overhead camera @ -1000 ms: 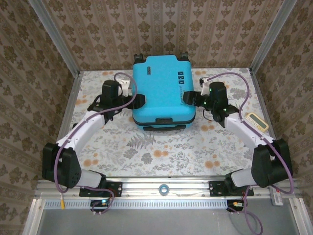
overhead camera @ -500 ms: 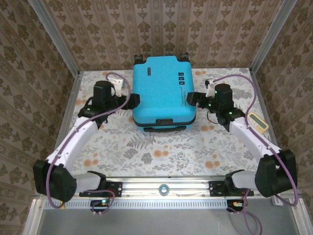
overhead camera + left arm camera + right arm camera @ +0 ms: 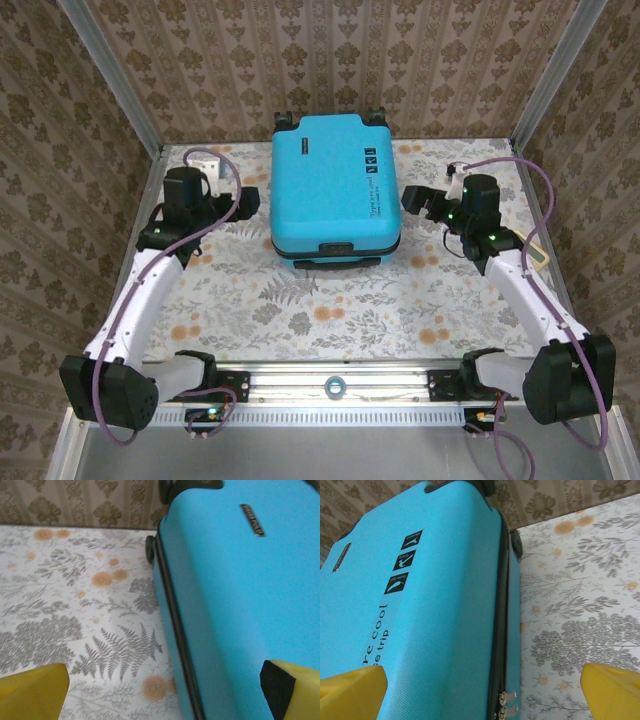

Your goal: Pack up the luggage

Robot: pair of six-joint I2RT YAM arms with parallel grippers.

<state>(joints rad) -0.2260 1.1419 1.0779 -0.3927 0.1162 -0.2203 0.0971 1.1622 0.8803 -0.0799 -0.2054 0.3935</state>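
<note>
The luggage (image 3: 335, 185) is a bright turquoise hard-shell suitcase lying flat and closed in the middle of the table, with its black handle (image 3: 335, 248) at the near end and its wheels (image 3: 285, 118) at the far end. My left gripper (image 3: 246, 203) hangs open just off its left side, not touching it. In the left wrist view the luggage (image 3: 235, 595) and its black seam run between the yellow fingertips (image 3: 32, 692). My right gripper (image 3: 413, 200) is open off the right side. There the luggage (image 3: 435, 605) shows its zip pulls (image 3: 502, 705) near the spread gripper (image 3: 482, 695).
A floral cloth (image 3: 320, 310) covers the table. Wallpapered walls and metal posts (image 3: 130, 110) close in the back and sides. A metal rail (image 3: 335, 385) carries the arm bases at the near edge. A small pale device (image 3: 541, 257) lies by the right forearm.
Both grippers have drawn back outward from the luggage's sides and opened wider. The luggage has stayed where it was.
</note>
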